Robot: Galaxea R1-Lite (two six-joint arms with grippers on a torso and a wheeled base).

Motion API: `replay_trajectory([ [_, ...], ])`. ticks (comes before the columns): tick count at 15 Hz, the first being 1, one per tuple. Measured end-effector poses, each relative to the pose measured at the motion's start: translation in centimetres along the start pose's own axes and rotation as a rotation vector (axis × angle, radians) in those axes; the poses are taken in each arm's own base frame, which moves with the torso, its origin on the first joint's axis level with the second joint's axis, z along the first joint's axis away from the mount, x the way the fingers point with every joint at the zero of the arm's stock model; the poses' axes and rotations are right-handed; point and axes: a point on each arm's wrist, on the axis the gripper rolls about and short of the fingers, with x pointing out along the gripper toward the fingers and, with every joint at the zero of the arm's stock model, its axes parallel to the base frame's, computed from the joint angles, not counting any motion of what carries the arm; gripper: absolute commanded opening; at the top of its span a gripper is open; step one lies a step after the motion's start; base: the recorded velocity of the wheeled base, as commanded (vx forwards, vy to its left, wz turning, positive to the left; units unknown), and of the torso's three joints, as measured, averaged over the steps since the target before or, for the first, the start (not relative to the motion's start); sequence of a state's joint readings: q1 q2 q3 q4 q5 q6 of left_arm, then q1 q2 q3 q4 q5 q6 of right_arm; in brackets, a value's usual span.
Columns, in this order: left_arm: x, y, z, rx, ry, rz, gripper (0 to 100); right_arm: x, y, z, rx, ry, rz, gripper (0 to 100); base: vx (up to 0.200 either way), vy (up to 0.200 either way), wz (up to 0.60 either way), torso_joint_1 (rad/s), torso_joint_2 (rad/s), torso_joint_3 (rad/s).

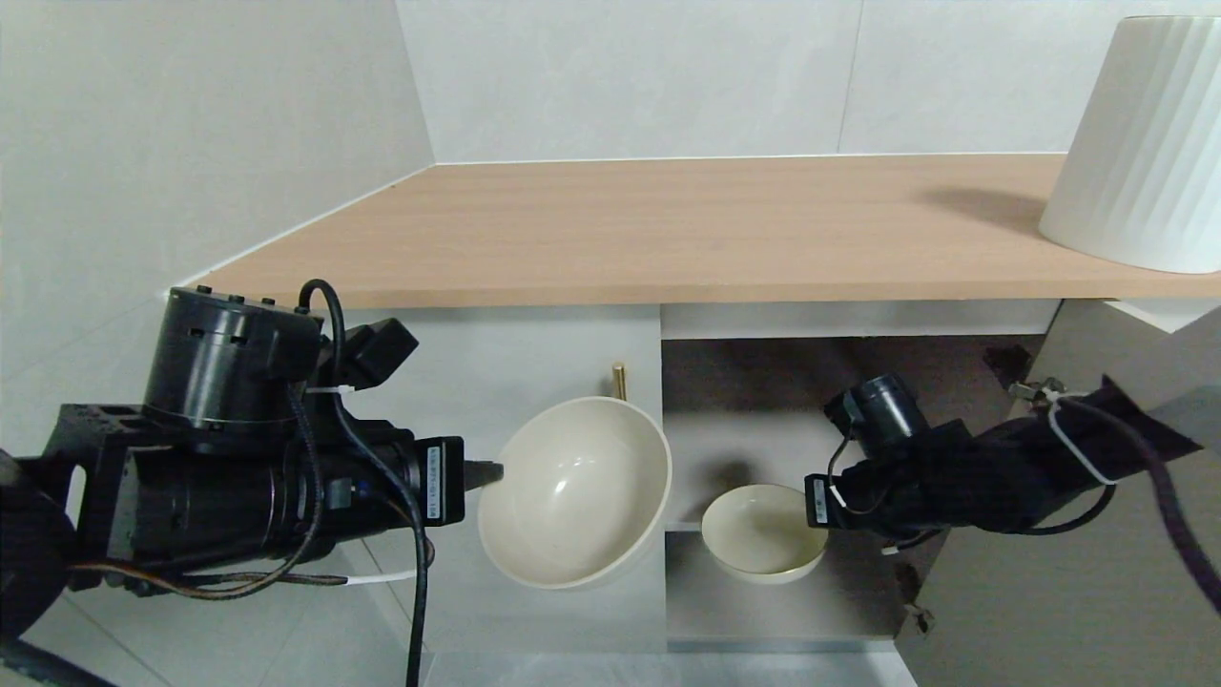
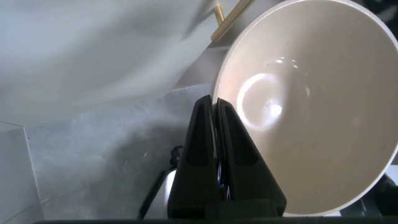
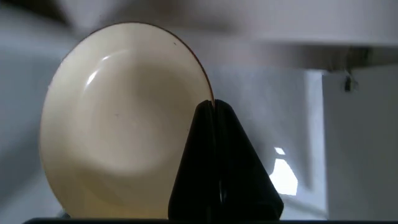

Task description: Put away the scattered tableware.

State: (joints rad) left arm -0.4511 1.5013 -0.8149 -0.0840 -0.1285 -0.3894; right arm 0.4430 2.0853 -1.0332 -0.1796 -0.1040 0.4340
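Left fingers (image 1: pixel 488 470) are seen from the head pinched on the large bowl (image 1: pixel 572 491), before the cupboard door (image 1: pixel 534 363); the small bowl (image 1: pixel 763 530) is held over the shelf (image 1: pixel 763 606). In both wrist views rims are clamped, right fingers (image 3: pixel 202 155) closed likewise; level lowering is advised.

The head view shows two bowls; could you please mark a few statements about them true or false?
The left claw grips the large bowl by its rim. True.
The right claw is open and empty. False: the right claw is shut on the rim of the small bowl.
The small bowl sits on the countertop. False: it is held in the open cabinet below the countertop.
A white ribbed lampshade stands on the countertop. True.
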Motion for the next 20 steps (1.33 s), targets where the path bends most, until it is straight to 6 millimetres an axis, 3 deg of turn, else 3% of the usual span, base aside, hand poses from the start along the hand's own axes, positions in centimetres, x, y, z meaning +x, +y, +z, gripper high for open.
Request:
replay_trajectory([
  [4,0.0,0.0,0.0,0.000,0.001,0.000,0,5.2,-2.3,0.4,0.088,-0.145,-0.096,0,0.000,0.000,0.00,0.000,0.00,0.000],
  [7,0.0,0.0,0.0,0.000,0.001,0.001,0,7.5,-3.5,0.4,0.123,-0.179,-0.169,0,0.000,0.000,0.00,0.000,0.00,0.000],
  [13,0.1,0.0,-0.1,0.002,0.007,-0.002,0,9.7,-5.1,1.6,0.203,-0.245,-0.265,0,0.000,0.000,0.00,0.000,0.00,0.000],
  [20,0.4,0.0,-0.2,0.000,0.017,0.003,0,10.5,-5.6,2.3,0.227,-0.323,-0.272,0,0.000,0.000,0.00,0.000,0.00,0.000],
])
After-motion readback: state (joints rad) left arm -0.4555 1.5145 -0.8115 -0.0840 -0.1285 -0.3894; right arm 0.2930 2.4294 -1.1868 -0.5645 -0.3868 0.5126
